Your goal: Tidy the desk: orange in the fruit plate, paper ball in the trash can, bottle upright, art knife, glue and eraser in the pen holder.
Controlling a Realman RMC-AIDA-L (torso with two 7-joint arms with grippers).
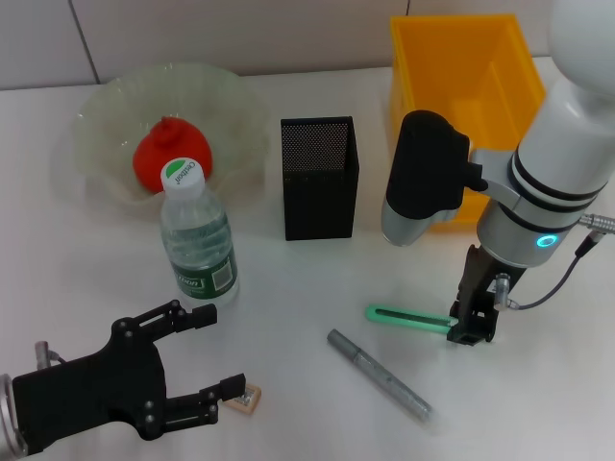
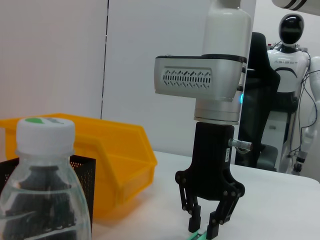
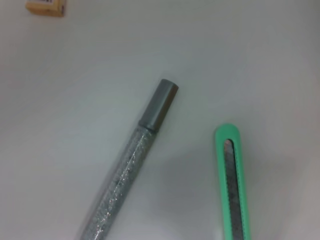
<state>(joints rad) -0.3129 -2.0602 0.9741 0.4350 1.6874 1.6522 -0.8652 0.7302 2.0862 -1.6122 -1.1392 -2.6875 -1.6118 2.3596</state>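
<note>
The right gripper [image 1: 473,327] is seen lowered over one end of the green art knife [image 1: 408,318], its fingers parted astride the handle and not yet clamped, evidently so it can be lifted toward the black mesh pen holder [image 1: 320,178]. The silver glue stick [image 1: 379,376] lies near the knife on the white desk [image 1: 307,288]. The left gripper [image 1: 197,363], fingers spread and empty, is held low beside the eraser [image 1: 244,400]. The bottle [image 1: 196,237] is already upright, and the orange [image 1: 171,152] is in the fruit plate [image 1: 96,120].
</note>
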